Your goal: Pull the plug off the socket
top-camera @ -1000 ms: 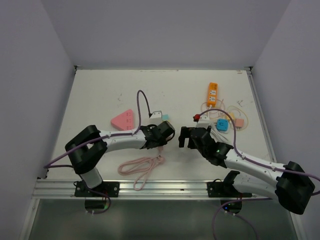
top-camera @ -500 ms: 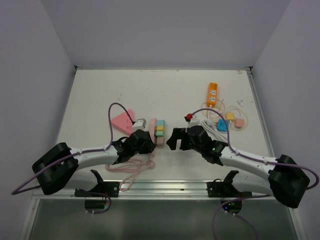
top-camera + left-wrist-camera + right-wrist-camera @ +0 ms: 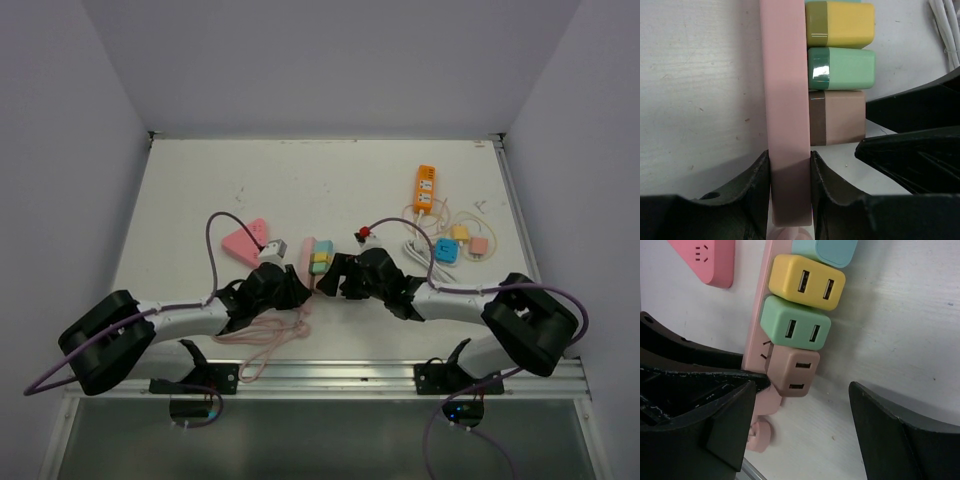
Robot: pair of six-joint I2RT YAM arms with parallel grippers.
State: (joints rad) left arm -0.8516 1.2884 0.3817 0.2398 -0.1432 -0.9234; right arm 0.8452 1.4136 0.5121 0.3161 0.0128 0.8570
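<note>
The white table (image 3: 200, 190) carries everything. Lying on it under the left pincer (image 3: 789, 167) is the pink socket strip (image 3: 785, 75). That pincer's two fingers clamp the strip's near end, one on each long side, so the strip runs straight ahead from the grip. The right pincer (image 3: 805, 407) sits low over the table with its jaws wide apart, and the strip's row of plugs lies ahead of its gap. Closest, just beyond the opening and nearer one finger than the other, is the brown plug (image 3: 792, 371). It is seated in the strip and touches the green plug (image 3: 797, 330) beyond it. Further on come the yellow plug (image 3: 807, 284) and a teal plug (image 3: 825, 249) at the frame's edge. The brown one looks like the one to pull. To do it well, the right pincer should advance until only the brown body sits between its fingers, clear of the green neighbour. It should then close squarely and draw straight away from the strip's socket face. Meanwhile the left pincer should hold firm so the strip neither slides nor lifts along.
</note>
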